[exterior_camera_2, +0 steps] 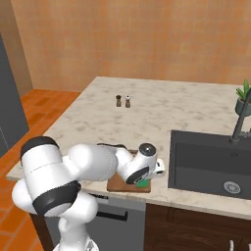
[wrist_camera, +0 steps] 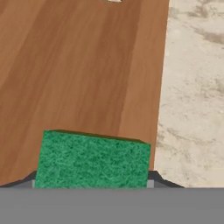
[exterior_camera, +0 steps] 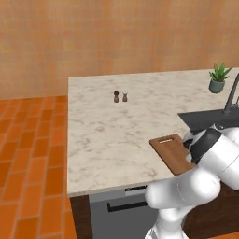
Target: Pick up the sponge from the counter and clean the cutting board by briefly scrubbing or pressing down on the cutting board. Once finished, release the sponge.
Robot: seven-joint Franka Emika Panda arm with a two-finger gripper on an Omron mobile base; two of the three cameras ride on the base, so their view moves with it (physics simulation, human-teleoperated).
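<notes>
With the gripper [wrist_camera: 92, 186] clamped on the sponge [wrist_camera: 92, 161], which sits on the cutting board [wrist_camera: 87, 70] near its 3 o'clock edge beside the counter [wrist_camera: 192, 87], it should press flat, keeping strokes short, inboard toward 9 o'clock.
</notes>
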